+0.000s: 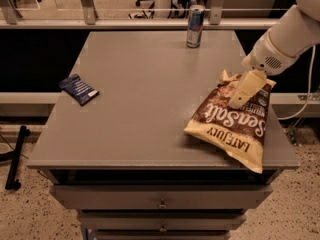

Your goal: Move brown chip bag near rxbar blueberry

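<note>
The brown chip bag (234,125) lies flat at the table's right front, its cream-yellow band toward the front edge. My gripper (245,90) comes down from the upper right on the white arm (287,39) and rests over the bag's upper right part, near its top edge. The rxbar blueberry (78,89), a small flat dark navy wrapper, lies near the table's left edge, far from the bag.
A tall blue-silver can (194,26) stands at the table's back edge, centre right. The grey table (145,84) has drawers below its front. A railing and chair legs stand behind it, and a black stand leg lies on the floor at left.
</note>
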Tool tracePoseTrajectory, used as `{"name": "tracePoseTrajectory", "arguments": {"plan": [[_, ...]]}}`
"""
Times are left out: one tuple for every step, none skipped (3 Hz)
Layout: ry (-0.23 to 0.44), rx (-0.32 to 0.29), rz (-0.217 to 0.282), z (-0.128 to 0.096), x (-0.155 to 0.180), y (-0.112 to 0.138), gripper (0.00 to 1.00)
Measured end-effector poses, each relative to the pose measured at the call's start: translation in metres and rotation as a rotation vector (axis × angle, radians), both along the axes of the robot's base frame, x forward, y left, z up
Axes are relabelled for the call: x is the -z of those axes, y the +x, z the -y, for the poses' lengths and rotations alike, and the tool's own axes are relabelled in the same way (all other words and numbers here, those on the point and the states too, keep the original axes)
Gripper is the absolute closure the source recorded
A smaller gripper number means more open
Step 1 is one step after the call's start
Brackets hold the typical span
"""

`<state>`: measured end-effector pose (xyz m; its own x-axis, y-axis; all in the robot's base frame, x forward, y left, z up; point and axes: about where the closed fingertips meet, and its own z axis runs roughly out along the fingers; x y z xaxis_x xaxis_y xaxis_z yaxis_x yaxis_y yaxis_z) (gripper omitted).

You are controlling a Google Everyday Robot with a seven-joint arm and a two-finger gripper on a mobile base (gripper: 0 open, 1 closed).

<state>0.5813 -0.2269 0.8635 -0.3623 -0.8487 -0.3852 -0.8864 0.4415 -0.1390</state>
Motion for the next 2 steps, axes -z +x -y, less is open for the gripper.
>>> {"name": "tracePoseTrajectory", "arguments": {"plan": [[0.027, 0.001, -0.003, -0.0024, 0.0009, 0.0033, 0.41], [0.046, 0.0, 0.007, -0.0042, -0.0059, 0.0053, 0.64]]}}
